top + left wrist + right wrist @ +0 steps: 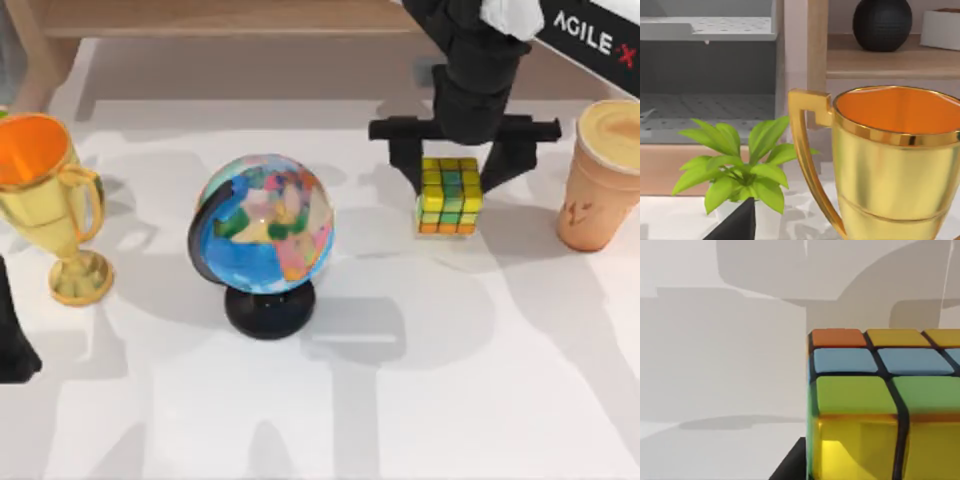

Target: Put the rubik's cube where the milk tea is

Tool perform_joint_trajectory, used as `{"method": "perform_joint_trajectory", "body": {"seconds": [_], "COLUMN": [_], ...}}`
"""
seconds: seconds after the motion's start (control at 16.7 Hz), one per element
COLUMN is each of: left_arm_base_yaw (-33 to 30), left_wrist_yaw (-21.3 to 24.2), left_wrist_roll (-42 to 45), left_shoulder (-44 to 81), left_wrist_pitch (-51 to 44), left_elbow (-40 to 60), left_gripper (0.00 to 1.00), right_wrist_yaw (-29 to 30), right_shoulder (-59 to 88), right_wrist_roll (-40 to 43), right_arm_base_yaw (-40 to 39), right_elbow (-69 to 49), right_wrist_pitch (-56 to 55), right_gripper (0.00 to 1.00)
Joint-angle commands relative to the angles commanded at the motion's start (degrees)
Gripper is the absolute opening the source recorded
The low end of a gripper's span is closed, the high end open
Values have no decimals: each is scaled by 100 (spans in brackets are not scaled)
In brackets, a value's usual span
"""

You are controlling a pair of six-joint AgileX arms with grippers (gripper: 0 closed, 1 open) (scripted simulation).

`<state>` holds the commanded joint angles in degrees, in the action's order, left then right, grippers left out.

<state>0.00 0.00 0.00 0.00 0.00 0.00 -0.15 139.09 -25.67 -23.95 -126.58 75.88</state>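
Four items are on or just above the white table point(420, 400). Nearest is the globe point(265, 225) on its black stand, centre-left. Left of it is the gold trophy point(45, 195) with an orange inside. Farther back and right of centre is the cube point(449, 195), held just above the table, yellow and green tiles up. The right gripper point(462, 150) holds the cube between its fingers. The milk tea point(605, 175) stands at the right edge, well apart from the cube. The left arm point(12, 330) is parked at the left edge; whether its claw is open or closed cannot be told. Its wrist view shows a leafy plant point(737, 167) beside the trophy.
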Motion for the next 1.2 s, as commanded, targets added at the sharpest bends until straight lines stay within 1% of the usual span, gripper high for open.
{"method": "perform_joint_trajectory", "body": {"seconds": [0.42,1.2], "left_arm_base_yaw": [0,0], "left_wrist_yaw": [0,0], "left_wrist_roll": [0,0], "left_shoulder": [0,0], "left_wrist_pitch": [0,0], "left_elbow": [0,0], "left_gripper": [100,100], "right_wrist_yaw": [7,7], "right_shoulder": [116,116], "right_wrist_roll": [45,45], "right_arm_base_yaw": [7,7], "right_elbow": [106,106], "right_wrist_pitch": [-80,-80], "right_gripper": [0,98]}}
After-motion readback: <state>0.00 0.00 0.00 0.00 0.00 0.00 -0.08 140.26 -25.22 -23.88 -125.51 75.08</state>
